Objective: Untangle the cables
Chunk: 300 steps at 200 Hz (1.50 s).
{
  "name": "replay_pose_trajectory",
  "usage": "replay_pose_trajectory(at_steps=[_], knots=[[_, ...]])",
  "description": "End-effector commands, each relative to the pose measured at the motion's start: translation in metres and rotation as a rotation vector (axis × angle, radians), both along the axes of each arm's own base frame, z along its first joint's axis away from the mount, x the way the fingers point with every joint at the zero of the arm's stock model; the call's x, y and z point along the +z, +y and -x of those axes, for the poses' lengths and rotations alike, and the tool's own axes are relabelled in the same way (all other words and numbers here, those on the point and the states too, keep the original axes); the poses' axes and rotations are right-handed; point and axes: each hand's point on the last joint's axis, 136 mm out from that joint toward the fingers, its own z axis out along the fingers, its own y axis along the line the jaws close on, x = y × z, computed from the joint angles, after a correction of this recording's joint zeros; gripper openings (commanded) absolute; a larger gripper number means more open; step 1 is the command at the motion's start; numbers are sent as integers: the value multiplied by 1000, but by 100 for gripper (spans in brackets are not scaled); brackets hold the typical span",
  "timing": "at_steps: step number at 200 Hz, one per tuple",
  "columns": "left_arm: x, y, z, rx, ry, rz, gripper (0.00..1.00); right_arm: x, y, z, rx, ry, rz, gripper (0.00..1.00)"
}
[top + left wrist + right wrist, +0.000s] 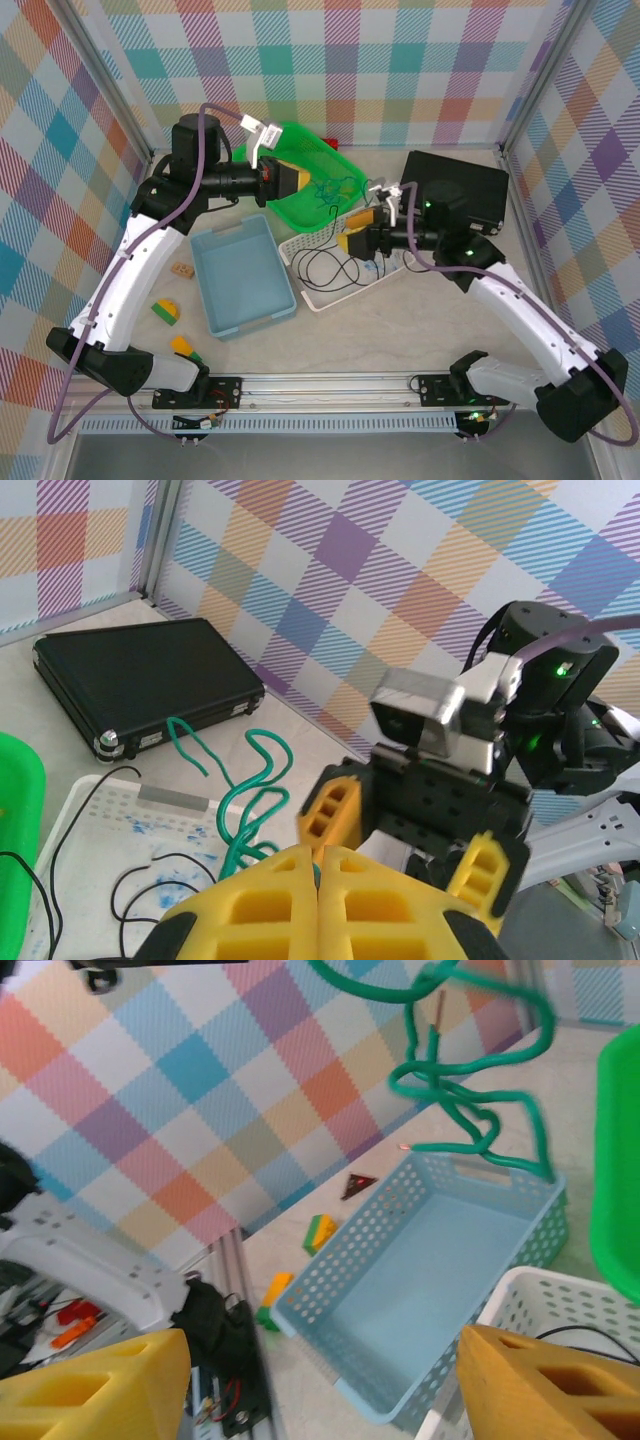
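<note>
**Green cable** [243,825]: thin and looped. A stretch between its ends is pinched between the clenched yellow fingers of the left gripper [318,865], and the rest hangs in coils in the air above the far-left corner of the white tray [320,303]. In the right wrist view its knotted loops [440,1095] dangle over the blue basket [450,1260].

**Black cable** [330,253]: a loose strand lying inside the white tray.

**Left gripper** [290,182]: sits over the green basket [310,140], just beyond the tray's far-left side.

**Right gripper** [352,240]: released, with its fingers spread wide and grasping nothing, above the tray's far edge.

**Blue basket** [245,275]: sits against the tray's left side.

**Black case** [455,180]: closed, beyond the tray on its right.

**Toy blocks** [165,312]: well left of the tray, past the blue basket.
</note>
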Motion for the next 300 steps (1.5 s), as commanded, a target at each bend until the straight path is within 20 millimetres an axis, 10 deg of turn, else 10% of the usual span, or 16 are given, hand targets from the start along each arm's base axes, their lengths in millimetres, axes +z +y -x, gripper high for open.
replay_pose_trajectory(at_steps=[1,68,189,266,300], knots=[[-1,-1,-3,-7,6,17,0,13,4,-31,-163,-83,-17,71],[4,-3,1,-19,-3,31,0,17,19,-64,-262,-204,-16,73],[4,-1,9,-16,10,41,0,37,54,-47,-2,-435,-128,59],[1,1,5,12,4,32,0,34,51,-46,-14,-448,-116,0],[-5,5,-7,74,4,-6,0,33,40,-36,-31,-414,-111,0]])
